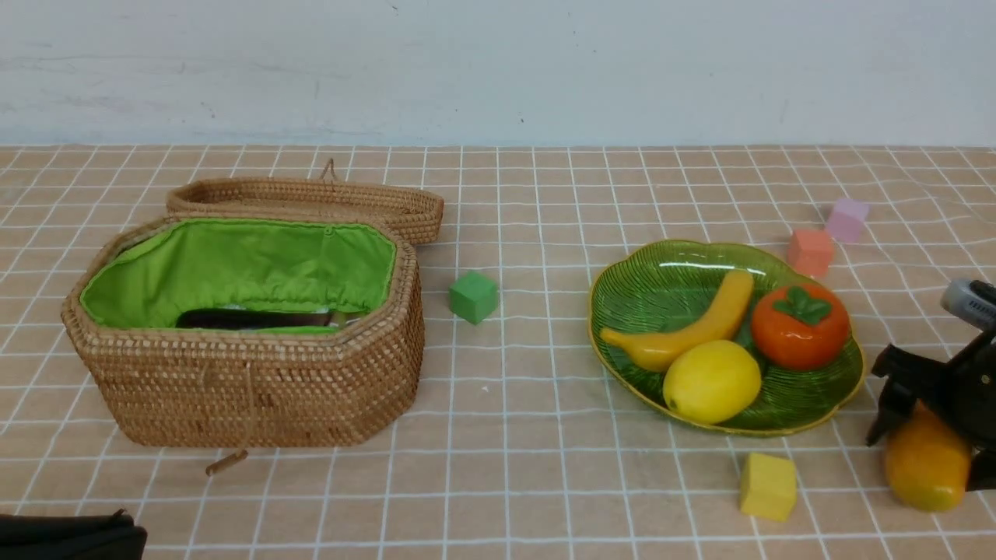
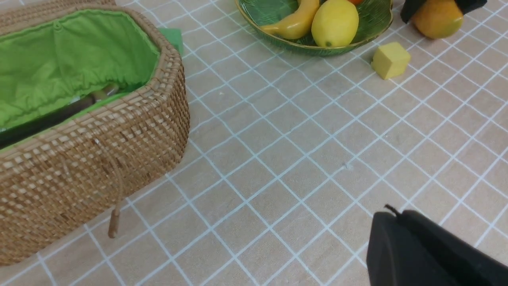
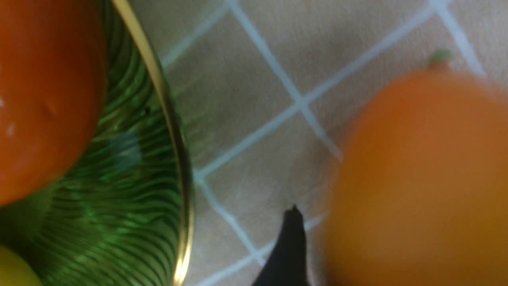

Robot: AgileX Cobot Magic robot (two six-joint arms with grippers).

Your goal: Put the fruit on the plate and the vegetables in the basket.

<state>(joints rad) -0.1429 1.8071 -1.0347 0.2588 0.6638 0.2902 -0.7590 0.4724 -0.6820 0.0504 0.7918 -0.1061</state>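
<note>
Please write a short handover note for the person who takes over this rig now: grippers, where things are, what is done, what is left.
Left gripper: shut, holds nothing, raised near the robot's side.
Right gripper: jaws around the mango on the table, right of the plate; grip not confirmed.
On the plate: banana, lemon, persimmon.
In the basket: a dark eggplant shows; the rest is hidden.
Left: mango onto the plate; check the basket.
</note>
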